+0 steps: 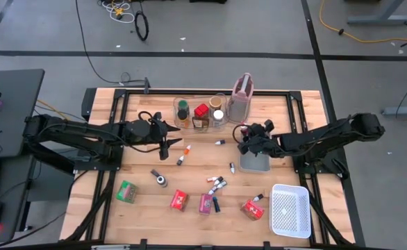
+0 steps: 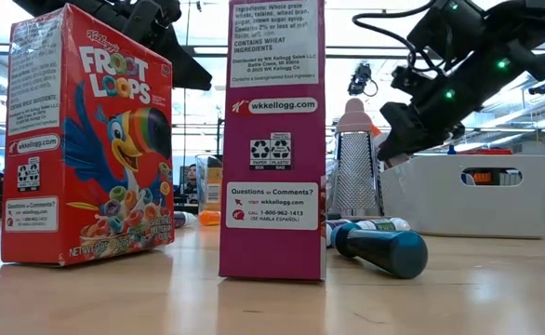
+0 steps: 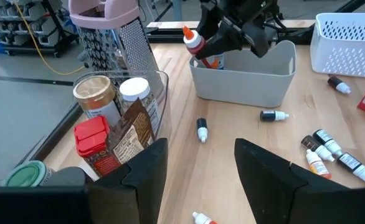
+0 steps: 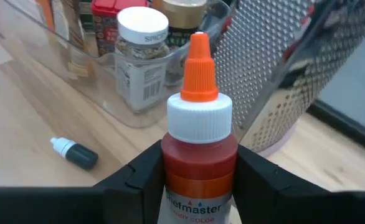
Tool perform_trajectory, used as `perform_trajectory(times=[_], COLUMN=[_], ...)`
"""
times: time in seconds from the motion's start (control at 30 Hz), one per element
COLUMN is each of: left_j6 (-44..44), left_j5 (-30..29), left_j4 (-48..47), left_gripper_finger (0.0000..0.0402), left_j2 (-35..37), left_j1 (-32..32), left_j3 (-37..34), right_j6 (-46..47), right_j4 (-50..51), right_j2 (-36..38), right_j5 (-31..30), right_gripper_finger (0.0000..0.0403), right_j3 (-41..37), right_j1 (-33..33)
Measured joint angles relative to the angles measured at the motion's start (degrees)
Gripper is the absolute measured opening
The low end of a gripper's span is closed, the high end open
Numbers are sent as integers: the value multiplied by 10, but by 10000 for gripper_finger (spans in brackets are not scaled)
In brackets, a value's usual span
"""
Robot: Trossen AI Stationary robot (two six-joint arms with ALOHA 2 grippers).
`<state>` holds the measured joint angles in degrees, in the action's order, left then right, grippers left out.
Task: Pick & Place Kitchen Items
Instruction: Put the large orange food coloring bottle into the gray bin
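Here, the right gripper (image 4: 198, 171) holds an orange-capped food colouring bottle (image 4: 198, 134) upright, its fingers (image 4: 139, 177) pressed against both sides of the bottle's body. In the left wrist view that bottle (image 3: 195, 43) hangs partly behind the near wall of a grey bin (image 3: 241, 93) on the wooden table (image 1: 148, 201).

The left gripper (image 1: 167, 135) waits over the table's left half, its fingers (image 3: 142, 171) partly apart with nothing between them.

Beside the left gripper, a clear plastic bin (image 3: 161, 84) holds spice jars: one with a white lid (image 3: 134, 90), one with a gold lid (image 3: 94, 90), one with a red lid (image 3: 92, 134). A metal grater with a pink handle (image 3: 117, 37) stands to the right of it.

Small dropper bottles (image 1: 217, 184) lie scattered across the middle of the table. Near the front edge sit a green packet (image 1: 126, 191), red cereal boxes (image 1: 180, 201) and a pink one (image 1: 205, 203). A white mesh basket (image 1: 289, 210) rests at the front right corner.
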<state>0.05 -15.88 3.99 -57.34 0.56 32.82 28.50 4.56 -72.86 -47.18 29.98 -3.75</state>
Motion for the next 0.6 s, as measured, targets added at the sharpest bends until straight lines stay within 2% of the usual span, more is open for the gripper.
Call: perform_trajectory(times=[0.1,0.37,0.6], left_j6=[3,2,2], left_j5=[0,0,0], left_j4=[0,0,0], left_gripper_finger=[194,194,194], left_j2=[0,0,0], left_j1=[0,0,0], left_j3=[0,0,0], right_j6=[-27,-25,-25], right_j4=[-10,-12,-12], right_j2=[0,0,0], right_j5=[0,0,0], right_gripper_finger=[174,219,221], right_j3=[0,0,0], right_j1=[0,6,25])
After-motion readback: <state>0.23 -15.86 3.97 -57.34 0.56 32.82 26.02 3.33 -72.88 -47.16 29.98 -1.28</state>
